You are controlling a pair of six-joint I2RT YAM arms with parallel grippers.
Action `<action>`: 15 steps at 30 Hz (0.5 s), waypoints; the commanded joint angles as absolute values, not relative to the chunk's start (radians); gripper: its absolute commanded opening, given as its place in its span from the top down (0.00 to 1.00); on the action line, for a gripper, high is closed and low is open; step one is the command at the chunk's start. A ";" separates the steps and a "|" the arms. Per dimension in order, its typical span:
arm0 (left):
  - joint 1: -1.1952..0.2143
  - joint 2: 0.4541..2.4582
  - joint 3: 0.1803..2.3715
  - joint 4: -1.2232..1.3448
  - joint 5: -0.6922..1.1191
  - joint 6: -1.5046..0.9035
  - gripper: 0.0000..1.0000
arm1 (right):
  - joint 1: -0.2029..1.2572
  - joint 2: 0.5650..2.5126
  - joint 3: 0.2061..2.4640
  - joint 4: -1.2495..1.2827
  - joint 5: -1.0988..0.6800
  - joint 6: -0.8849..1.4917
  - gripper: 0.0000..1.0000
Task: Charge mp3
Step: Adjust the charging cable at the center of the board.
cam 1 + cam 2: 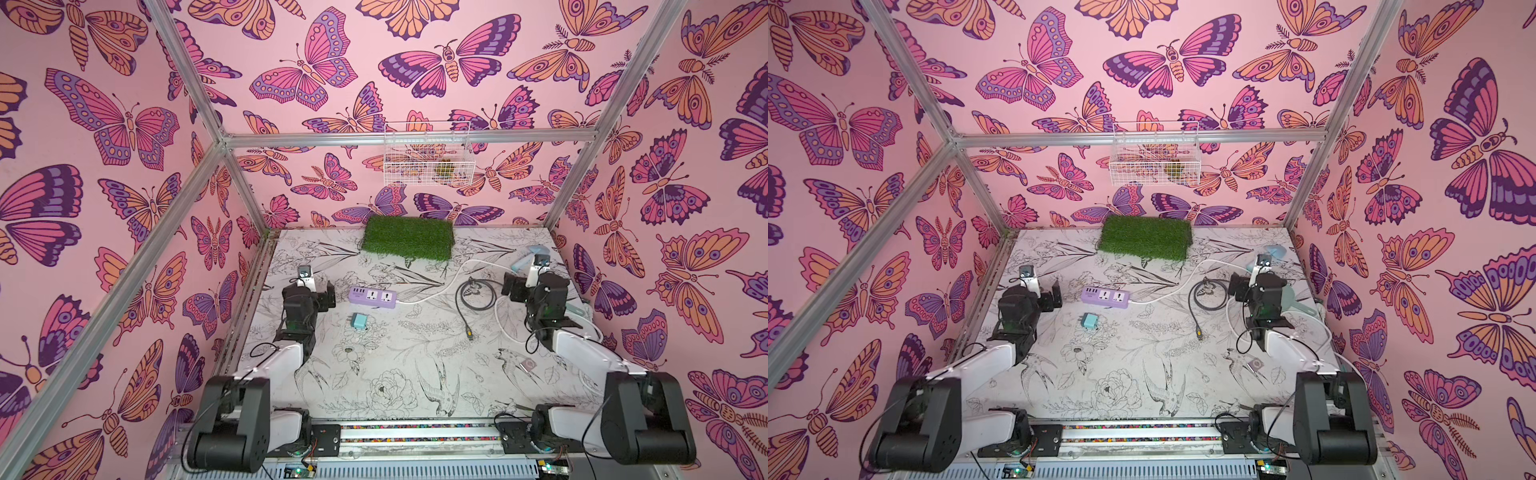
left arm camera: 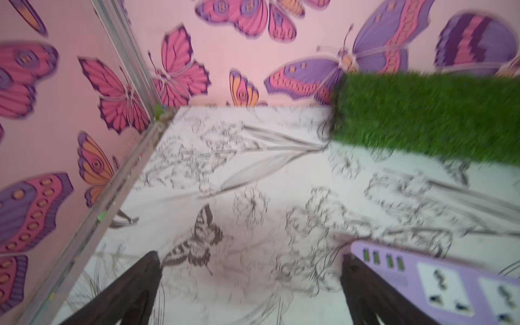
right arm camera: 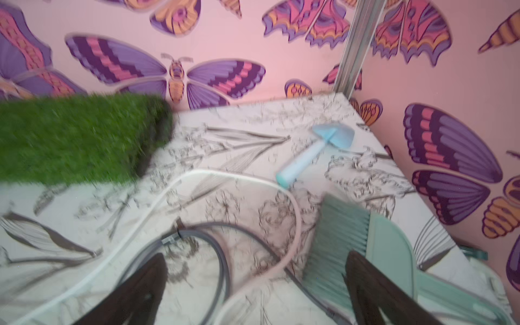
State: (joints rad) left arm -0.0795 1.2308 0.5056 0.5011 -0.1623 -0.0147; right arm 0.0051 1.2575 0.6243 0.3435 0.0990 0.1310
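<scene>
Dark fingers (image 2: 132, 292) of the left gripper (image 2: 247, 292) stand wide apart in the left wrist view with nothing between them, only the printed table (image 2: 253, 180) below. Just beside one of them lies the lilac power strip (image 2: 439, 281), with its small ports and two sockets facing up. Beyond it sits the green turf mat (image 2: 422, 112) against the back wall.

Fingers (image 3: 374, 289) of the right gripper (image 3: 253, 292) are likewise spread and empty. Under them runs the grey cable loop (image 3: 222, 267), crossed by the white cord (image 3: 168, 194) of the strip. A teal hand brush (image 3: 340, 233) lies beside one finger, and a pale blue scoop (image 3: 312, 152) lies further off, near the corner.

Both top views show the teal charger block (image 1: 358, 321) just in front of the strip, and the grey cable's yellow-tipped plug (image 1: 469, 333) lying free, well apart from it. A small white square device (image 1: 529, 365), possibly the mp3 player, lies flat near the right arm; too small to tell.
</scene>
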 commanded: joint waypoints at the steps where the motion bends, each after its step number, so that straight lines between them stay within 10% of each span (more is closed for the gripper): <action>1: -0.127 1.166 0.598 0.126 -0.191 -0.131 0.00 | 0.018 1.261 0.731 -0.051 0.059 0.283 0.01; 15: -0.290 1.239 0.846 -0.529 -0.240 -0.687 0.00 | 0.258 1.330 0.840 -0.489 0.087 0.477 0.09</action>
